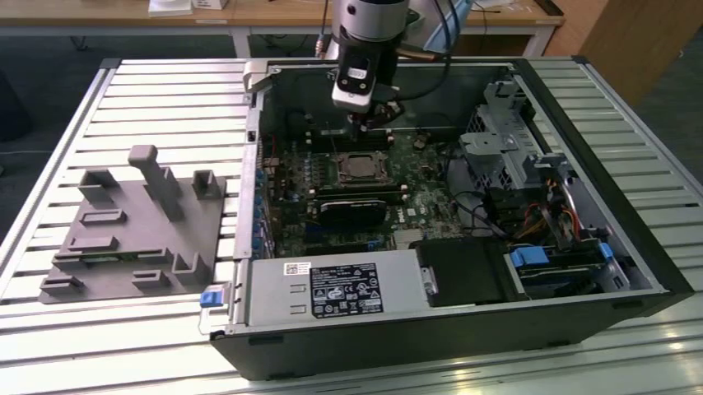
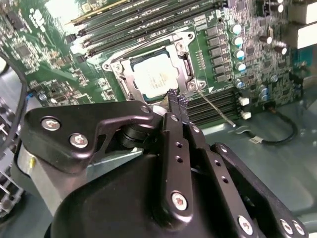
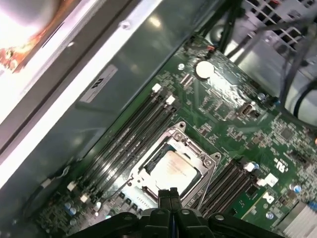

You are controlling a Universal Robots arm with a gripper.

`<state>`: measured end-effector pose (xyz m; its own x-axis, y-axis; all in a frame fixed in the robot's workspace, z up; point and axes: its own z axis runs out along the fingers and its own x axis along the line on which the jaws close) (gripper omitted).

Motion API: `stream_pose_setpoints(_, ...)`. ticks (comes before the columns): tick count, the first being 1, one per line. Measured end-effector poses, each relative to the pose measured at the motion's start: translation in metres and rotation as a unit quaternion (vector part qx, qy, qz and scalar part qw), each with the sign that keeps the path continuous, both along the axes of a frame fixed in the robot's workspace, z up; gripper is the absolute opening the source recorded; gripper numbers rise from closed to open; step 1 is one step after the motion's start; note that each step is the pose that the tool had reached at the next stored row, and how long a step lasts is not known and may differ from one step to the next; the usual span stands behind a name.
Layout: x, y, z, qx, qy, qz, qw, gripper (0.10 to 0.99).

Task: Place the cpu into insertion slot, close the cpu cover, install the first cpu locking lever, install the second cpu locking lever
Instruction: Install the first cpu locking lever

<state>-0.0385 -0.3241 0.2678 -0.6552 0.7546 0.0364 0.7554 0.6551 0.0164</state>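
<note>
The gripper (image 3: 168, 194) hung with its fingers (image 2: 173, 105) pressed together on nothing, their tips just beside the socket's edge in both wrist views. The cpu (image 2: 157, 74) lay flat in the insertion slot (image 3: 157, 154), with the cpu cover (image 2: 123, 75) folded down around it as a silver frame. A thin locking lever (image 2: 214, 108) ran out from one socket corner across the memory slots (image 2: 203, 113). In the exterior view the arm reached into the open computer case (image 1: 439, 337) on a slatted table (image 1: 165, 90); a grey fixture (image 1: 132, 222) stood at the exterior view's left
</note>
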Motion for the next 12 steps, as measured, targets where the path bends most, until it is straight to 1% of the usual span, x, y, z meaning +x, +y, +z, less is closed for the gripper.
stream_pose_setpoints(2,0.0,0.0,0.0,0.0,0.0,0.018,0.9998,0.106)
stream_pose_setpoints(5,0.0,0.0,-0.0001,0.0,0.0,0.045,0.999,0.106)
stream_pose_setpoints(8,0.0,0.0,-0.0001,0.0,0.0,0.072,0.9974,0.106)
stream_pose_setpoints(11,0.0,0.0,-0.0001,0.0,-0.0001,0.097,0.9953,0.106)
stream_pose_setpoints(12,0.0,0.0,-0.0002,0.0,-0.0006,0.104,0.9946,0.106)
